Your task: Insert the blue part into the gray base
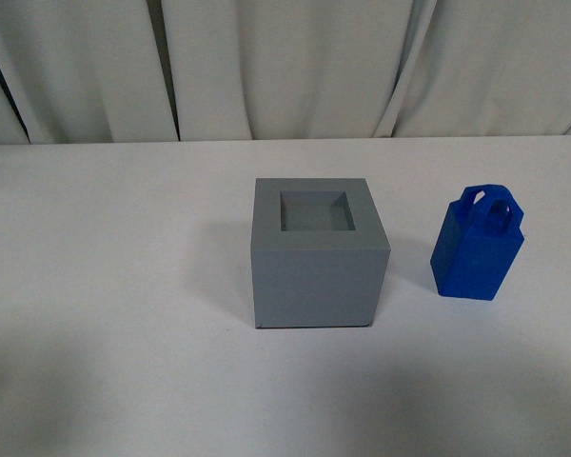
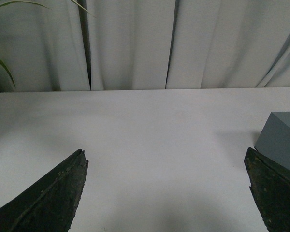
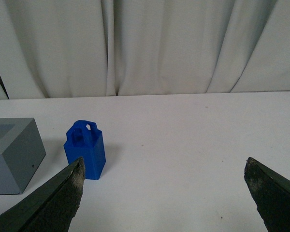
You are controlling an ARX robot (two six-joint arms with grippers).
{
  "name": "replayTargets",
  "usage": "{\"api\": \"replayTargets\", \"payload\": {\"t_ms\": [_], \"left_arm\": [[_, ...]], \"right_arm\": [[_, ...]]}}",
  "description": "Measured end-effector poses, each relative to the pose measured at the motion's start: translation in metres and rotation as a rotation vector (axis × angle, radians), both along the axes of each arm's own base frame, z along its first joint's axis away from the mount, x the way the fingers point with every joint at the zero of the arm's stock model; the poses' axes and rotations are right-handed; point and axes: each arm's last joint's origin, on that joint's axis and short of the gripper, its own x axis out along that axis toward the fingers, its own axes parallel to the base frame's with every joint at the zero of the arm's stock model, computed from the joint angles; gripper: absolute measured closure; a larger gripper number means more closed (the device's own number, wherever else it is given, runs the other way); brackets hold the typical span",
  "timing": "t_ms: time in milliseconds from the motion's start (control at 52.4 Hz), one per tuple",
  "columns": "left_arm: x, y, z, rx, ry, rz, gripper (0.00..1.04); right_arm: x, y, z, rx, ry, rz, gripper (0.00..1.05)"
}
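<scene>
Right gripper (image 3: 162,198) is hanging low over the white table (image 3: 193,145), its 2 fingers (image 3: 53,200) spread wide apart with nothing between them. The blue part (image 3: 86,151) is standing upright ahead of it. It is not on the gripper's centre line but out beyond the finger on the gray base's side, with its loop handle (image 3: 84,126) pointing up. The gray base (image 1: 316,252) is sitting farther out on that same side, near the blue part but apart from it, and its square recess (image 1: 314,211) is facing up and holding nothing. Left gripper (image 2: 164,193) is likewise gaping with nothing in it, and the base is showing just beyond 1 of its fingers.

Several things are looking risky from here:

- **Toppling:** with the part lying off the right gripper's axis, a straight advance is likely sending a fingertip into its side. The part is looking taller than wide, so it could be tipping over or sliding toward the base.
- **Poor grip:** a grasp taken on the tapered top or the thin loop is offering poor purchase, and the part could be tilting in the grip.
- **Jamming:** the part seems to be sitting turned a little against the base. Unless it is squared up, its corners could be catching on the recess rim.
- **Shifting the target:** any drift of the left gripper is risking a nudge to the base.
</scene>
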Motion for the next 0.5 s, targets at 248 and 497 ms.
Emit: {"api": "replayTargets", "payload": {"t_ms": [248,497], "left_arm": [[0.0000,0.0000,0.0000,0.000,0.000,0.000,0.06],[0.0000,0.0000,0.0000,0.000,0.000,0.000,0.06]], "right_arm": [[0.0000,0.0000,0.0000,0.000,0.000,0.000,0.07],[0.0000,0.0000,0.0000,0.000,0.000,0.000,0.07]]}}
